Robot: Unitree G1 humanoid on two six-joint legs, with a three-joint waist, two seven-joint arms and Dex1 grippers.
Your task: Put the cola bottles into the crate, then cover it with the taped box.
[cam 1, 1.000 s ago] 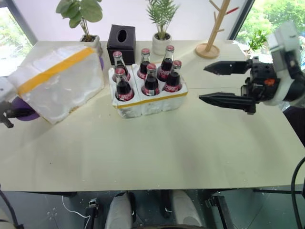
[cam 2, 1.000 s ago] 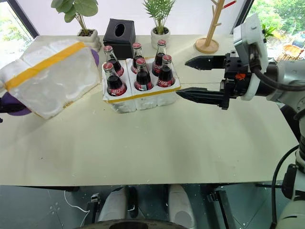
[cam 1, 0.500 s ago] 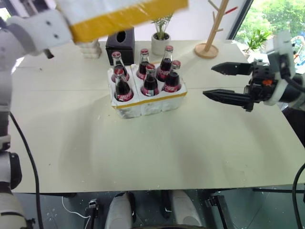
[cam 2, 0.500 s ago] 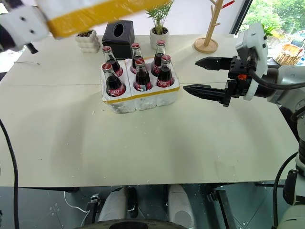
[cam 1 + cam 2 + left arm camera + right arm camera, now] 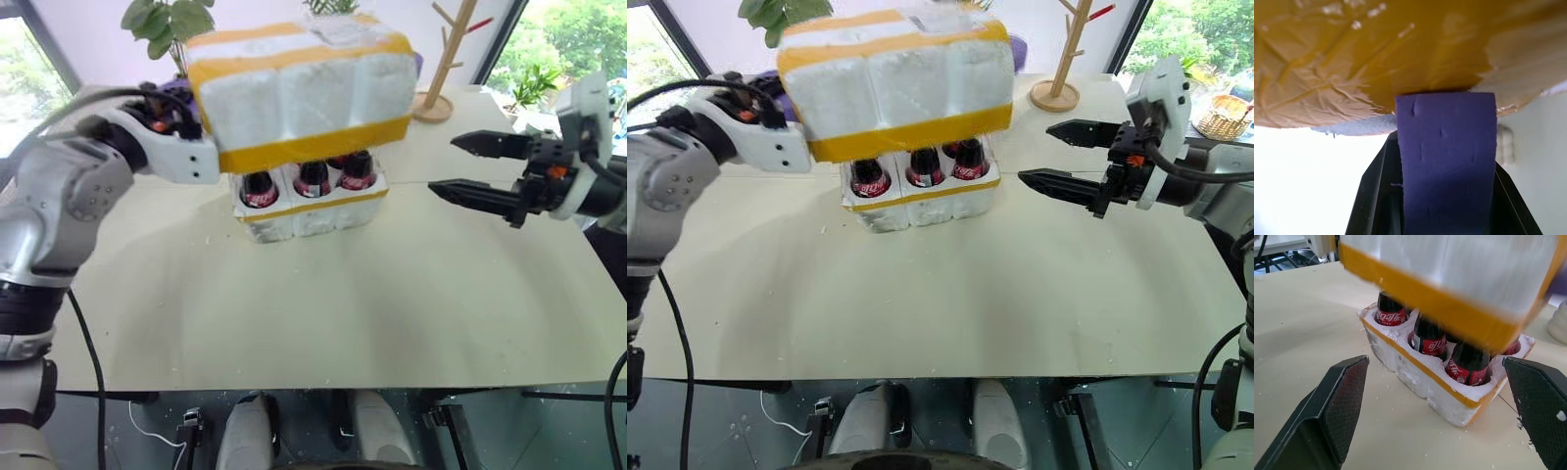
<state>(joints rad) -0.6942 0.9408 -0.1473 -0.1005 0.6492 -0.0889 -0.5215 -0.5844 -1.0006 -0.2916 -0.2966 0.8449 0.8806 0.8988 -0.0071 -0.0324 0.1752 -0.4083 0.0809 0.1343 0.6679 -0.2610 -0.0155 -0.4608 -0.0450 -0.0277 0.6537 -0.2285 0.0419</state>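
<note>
In the left eye view, the taped box hangs in the air directly above the crate, which stands on the worktop. The box covers the upper parts of the cola bottles, so only three red labels show under its lower edge. It does not rest on the crate yet; I think it is held level there so that its hollow side can go down straight over the bottles. The left pincer is at the box's left end, above the crate's left side.

In the right eye view, the right pincer is to the right of the crate, well apart from it, with its jaws spread wide and nothing between them. It probably waits there while the left pincer sets the box down alone.

In the left wrist view, the left pincer is shut on a purple strip that comes out from under the box's yellow tape. So the strip serves as a handle.

In the right wrist view, the crate's wells are filled with bottles, some hidden behind the box. The loading part looks finished, and the covering is not yet done.
</note>
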